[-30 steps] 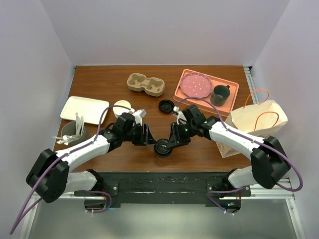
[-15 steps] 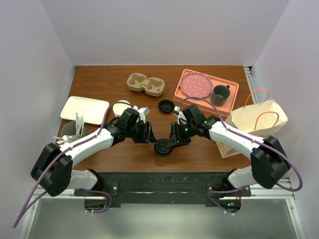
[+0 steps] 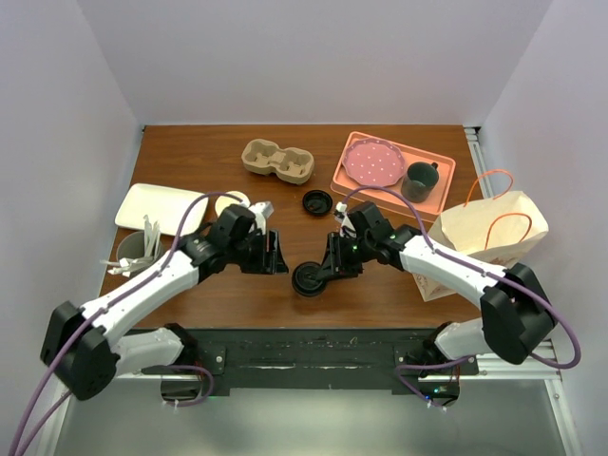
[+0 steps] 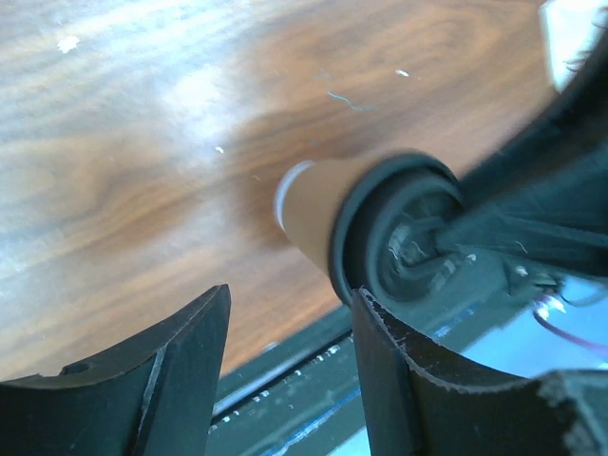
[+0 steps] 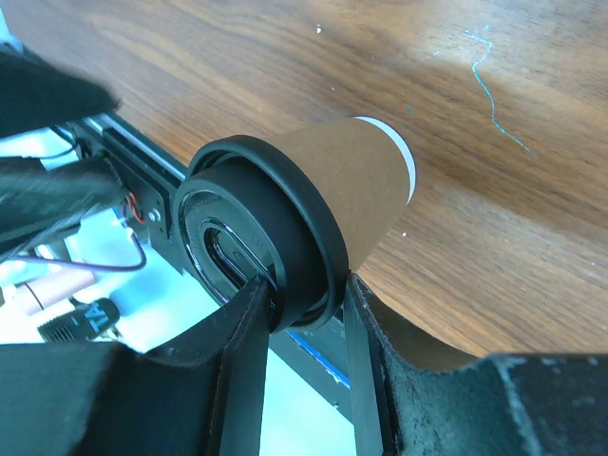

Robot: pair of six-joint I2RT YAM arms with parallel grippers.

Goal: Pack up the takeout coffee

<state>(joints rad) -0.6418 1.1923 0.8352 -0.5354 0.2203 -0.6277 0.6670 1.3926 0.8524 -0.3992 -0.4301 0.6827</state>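
Takeout coffee (image 3: 309, 278) sat near the front edge of the table (image 3: 190, 152), between your two arms, and that was where the work was. Taking things by size: the paper bag (image 3: 489, 228) stood open at the far right, on the right arm's side, which is likely why that arm had the cup. The salmon tray (image 3: 340, 182) and the pulp carrier (image 3: 277, 160) lay well back and out of the way, with a spare black lid (image 3: 317, 201) between them and the grippers. Your right gripper (image 5: 304, 313) had its jaws drawn in narrowly on the black lid, pinching its rim, with the tan body pointing away from the wrist camera. I judged it a carrying grip, though I could not tell whether the base was touching the wood. Your left gripper (image 4: 290, 370) had its jaws standing apart with nothing between them, and the cup lay just beyond the fingertips. A second earlier that gripper had been right up against the lid. By this moment it had drawn back to the left and stood clear, probably having steadied the cup. The cup and the right gripper had hardly shifted.
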